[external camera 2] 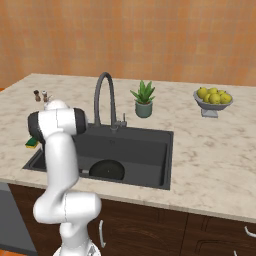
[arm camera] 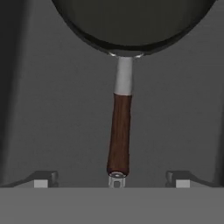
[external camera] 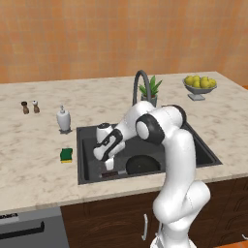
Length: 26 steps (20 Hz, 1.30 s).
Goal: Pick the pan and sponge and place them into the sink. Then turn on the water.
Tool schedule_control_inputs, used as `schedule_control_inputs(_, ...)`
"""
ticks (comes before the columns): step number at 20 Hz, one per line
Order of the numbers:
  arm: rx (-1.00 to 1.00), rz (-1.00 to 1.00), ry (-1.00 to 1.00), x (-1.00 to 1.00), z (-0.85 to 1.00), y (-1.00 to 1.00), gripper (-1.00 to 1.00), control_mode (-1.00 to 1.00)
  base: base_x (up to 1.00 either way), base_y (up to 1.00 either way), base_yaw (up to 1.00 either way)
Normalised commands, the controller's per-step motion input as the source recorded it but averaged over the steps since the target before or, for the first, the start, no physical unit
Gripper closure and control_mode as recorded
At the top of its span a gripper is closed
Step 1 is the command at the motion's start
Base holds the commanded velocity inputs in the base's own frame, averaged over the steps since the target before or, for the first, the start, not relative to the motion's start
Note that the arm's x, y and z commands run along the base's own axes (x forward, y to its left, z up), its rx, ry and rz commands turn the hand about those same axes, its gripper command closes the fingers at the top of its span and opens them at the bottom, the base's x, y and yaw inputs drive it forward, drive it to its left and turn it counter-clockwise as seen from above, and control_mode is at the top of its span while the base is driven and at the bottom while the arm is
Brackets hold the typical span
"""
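1. Black and round, the pan [external camera: 143, 165] lies on the floor of the sink [external camera: 208, 156], toward its front wall, so that part of the job looks done.
2. In the hand view its brown handle [arm camera: 119, 133] runs straight from the pan's rim toward the camera, ending between the two fingertips.
3. The gripper [arm camera: 111, 179] stands wide, with the tips far out to either side of the handle and a clear gap to each, so it holds nothing.
4. The sponge [external camera: 66, 155], green over yellow, sits on the marble counter [external camera: 34, 160] just beside the sink's left rim, below the white soap bottle [external camera: 63, 118].
5. My reading is that the next reach turns on this: the sponge lies to the robot's left of the gripper, across the sink wall and higher than the hand, so the arm must lift clear of the sink before crossing.
6. The sponge's long side runs roughly front to back, away from the counter's front edge.
7. No stream falls from the arched faucet [external camera: 140, 82].
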Motion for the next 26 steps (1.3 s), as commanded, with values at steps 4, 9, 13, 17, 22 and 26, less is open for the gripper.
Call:
schedule_control_inputs(4,0.0,0.0,-0.12,-0.48,0.64,0.0,-1.0,-1.0,0.0,0.0,0.0)
schedule_control_inputs(9,0.0,0.0,-0.04,-0.44,0.63,0.0,-1.0,-1.0,0.0,0.0,0.0)
schedule_control_inputs(13,0.02,0.2,-0.04,-0.26,0.37,-0.01,-1.0,-1.0,0.0,0.0,0.0)
schedule_control_inputs(17,0.01,0.45,-0.03,0.0,0.27,0.11,-1.0,-1.0,0.0,0.0,0.0)
schedule_control_inputs(22,0.0,0.57,-0.07,0.03,0.04,0.36,-1.0,-1.0,0.0,0.0,0.0)
schedule_control_inputs(26,0.0,0.47,-0.04,0.06,0.2,0.28,-1.0,-1.0,0.0,0.0,0.0)
